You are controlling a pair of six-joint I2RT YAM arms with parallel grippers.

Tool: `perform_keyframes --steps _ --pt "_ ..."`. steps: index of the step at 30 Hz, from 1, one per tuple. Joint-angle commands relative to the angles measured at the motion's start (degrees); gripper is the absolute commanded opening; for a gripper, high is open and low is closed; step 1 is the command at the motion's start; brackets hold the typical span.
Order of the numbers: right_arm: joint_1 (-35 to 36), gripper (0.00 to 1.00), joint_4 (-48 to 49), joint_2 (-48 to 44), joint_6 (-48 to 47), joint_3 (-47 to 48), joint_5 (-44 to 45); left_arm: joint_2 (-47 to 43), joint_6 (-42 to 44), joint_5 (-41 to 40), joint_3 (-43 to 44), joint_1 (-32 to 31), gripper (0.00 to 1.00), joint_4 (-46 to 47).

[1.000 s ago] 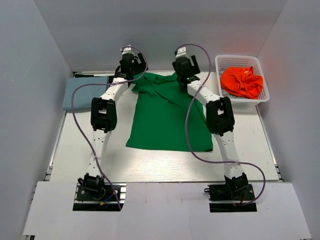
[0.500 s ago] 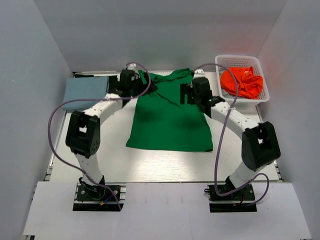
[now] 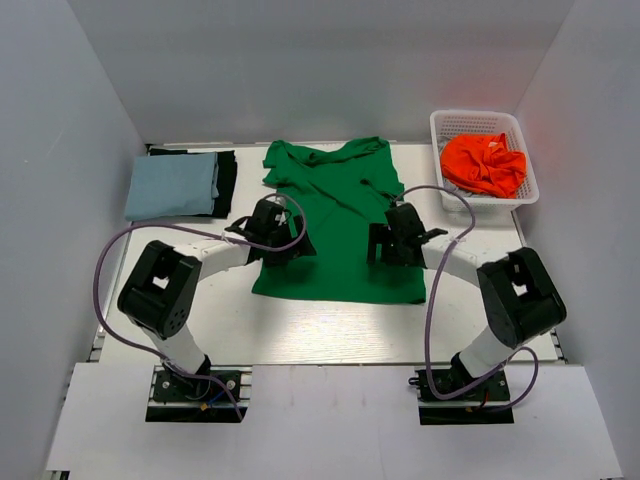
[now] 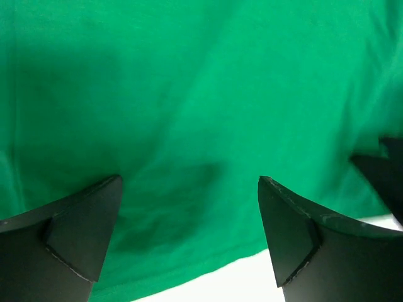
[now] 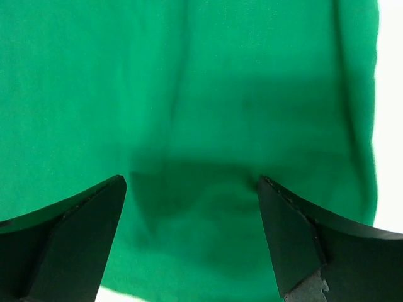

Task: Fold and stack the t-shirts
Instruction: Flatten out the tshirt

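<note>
The left fingers (image 4: 88,220) and right fingers (image 5: 82,220) are hanging wide apart, gripping nothing, low over the green t-shirt (image 3: 335,215) lying spread across the desk (image 3: 330,330).

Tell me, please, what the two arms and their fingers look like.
The left arm and right arm share white links and bulky black joint housings. A loose purple cable runs along each. Their fingers are matte black tapering wedges.
</note>
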Motion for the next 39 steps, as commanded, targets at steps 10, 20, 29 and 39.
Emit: perform_keyframes --steps 10,20,29,39 --pt "19.44 0.90 -5.33 -15.36 8.77 -18.87 -19.47 15.07 -4.96 -26.80 13.41 1.35 1.00 -25.34" --pt "42.59 0.90 3.81 3.52 -6.68 3.97 -28.71 39.00 -1.63 -26.80 51.08 4.34 1.00 -34.66" --pt "42.96 0.90 11.10 -1.27 -12.75 8.13 -20.48 42.89 9.35 -15.13 68.08 5.92 1.00 -28.95" --pt "36.47 0.90 1.90 -21.85 -2.74 -4.45 8.72 20.15 11.65 -16.95 46.72 5.92 1.00 -26.06"
